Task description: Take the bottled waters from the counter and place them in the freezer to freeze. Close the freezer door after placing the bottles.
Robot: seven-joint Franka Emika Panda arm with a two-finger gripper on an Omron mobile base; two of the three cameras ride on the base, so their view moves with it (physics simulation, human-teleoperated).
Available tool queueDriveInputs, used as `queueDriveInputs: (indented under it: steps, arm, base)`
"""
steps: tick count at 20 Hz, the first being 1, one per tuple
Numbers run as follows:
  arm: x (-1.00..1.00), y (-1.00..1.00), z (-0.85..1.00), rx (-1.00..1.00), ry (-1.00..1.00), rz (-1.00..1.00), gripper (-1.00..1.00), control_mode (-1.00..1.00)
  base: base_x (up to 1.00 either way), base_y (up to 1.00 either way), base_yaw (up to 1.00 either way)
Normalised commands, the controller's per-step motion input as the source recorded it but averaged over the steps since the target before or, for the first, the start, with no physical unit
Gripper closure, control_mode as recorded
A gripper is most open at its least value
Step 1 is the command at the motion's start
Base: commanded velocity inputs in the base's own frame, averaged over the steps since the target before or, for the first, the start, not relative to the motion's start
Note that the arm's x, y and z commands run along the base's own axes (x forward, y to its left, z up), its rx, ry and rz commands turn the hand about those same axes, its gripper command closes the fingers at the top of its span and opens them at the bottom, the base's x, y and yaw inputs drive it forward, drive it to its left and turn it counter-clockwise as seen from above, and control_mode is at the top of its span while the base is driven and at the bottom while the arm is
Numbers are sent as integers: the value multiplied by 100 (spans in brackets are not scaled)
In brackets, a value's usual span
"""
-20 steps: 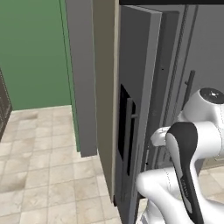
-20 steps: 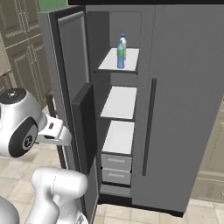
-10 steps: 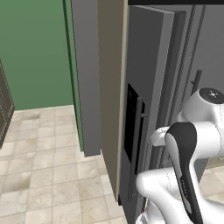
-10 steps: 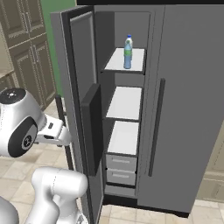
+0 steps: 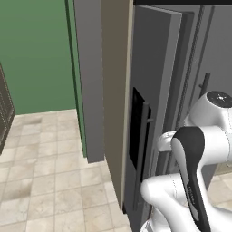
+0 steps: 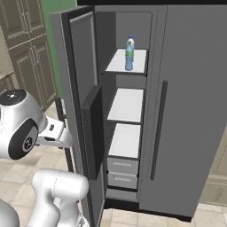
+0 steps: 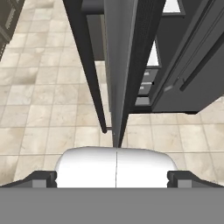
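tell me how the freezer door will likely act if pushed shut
The door is a tall rigid slab, so it should swing on its hinge without flexing. It looks heavy, so probably slow to start. The bottle standing upright on the top shelf might tip if it slams.

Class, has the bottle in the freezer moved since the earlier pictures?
No. The bottle stands at the same spot on the top shelf of the freezer. The whole view shifted because the base drove.

arm bent low, pincer [image 7: 112,177] spread wide

Freezer door [image 7: 118,65] edge-on above tiled floor [image 7: 39,109]
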Motion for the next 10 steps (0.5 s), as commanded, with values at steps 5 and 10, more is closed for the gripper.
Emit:
queueDriveInputs:
  steps: [5,10]
  arm:
    - [0,0,0,0,0,0,-100,100]
    - [0,0,0,0,0,0,-100,100]
  base:
    - [35,0,0]
    - [37,0,0]
